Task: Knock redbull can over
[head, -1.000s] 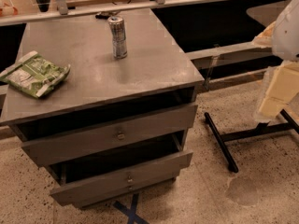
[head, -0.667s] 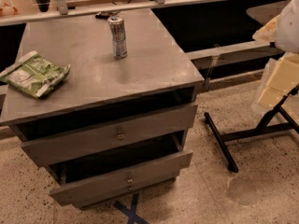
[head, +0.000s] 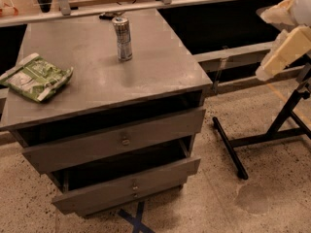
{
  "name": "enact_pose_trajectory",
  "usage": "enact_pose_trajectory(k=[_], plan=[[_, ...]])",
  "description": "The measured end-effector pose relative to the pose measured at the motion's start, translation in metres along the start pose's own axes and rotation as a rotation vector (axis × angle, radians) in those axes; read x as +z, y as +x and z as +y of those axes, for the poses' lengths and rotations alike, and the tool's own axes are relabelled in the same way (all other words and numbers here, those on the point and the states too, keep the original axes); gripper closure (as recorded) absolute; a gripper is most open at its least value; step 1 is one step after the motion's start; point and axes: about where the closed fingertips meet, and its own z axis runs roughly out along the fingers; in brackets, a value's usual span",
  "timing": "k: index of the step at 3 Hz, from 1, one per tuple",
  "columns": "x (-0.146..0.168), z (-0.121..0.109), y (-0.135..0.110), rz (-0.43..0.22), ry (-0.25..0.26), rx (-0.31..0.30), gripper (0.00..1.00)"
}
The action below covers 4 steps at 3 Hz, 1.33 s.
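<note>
The redbull can (head: 123, 38), a slim silver can with blue patches and a shiny top, stands upright on the far middle of the grey cabinet top (head: 146, 67). My gripper (head: 285, 38), cream-coloured, hangs in the air at the right edge of the view. It is well to the right of the cabinet, at about the can's height in the picture, and far from the can. It holds nothing that I can see.
A green snack bag (head: 35, 76) lies on the cabinet's left side. A small dark object (head: 108, 16) lies behind the can. Two drawers (head: 121, 142) stand slightly open below. A black metal stand (head: 262, 140) is on the speckled floor to the right. A rail (head: 160, 1) runs behind.
My gripper has risen at the right edge of the view. The can and the bag have not moved.
</note>
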Motion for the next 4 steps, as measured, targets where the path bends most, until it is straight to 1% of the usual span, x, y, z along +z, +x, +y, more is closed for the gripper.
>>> enact_pose_trajectory(k=[1,2,3,4], plan=[[0.015,-0.031,-0.021,-0.177,-0.015,-0.045,0.0],[0.017,-0.041,-0.058,-0.316,0.007,-0.047,0.0],[0.058,-0.045,-0.087,-0.422,0.014,0.027,0.0],[0.117,-0.061,-0.124,-0.611,-0.059,0.239,0.0]])
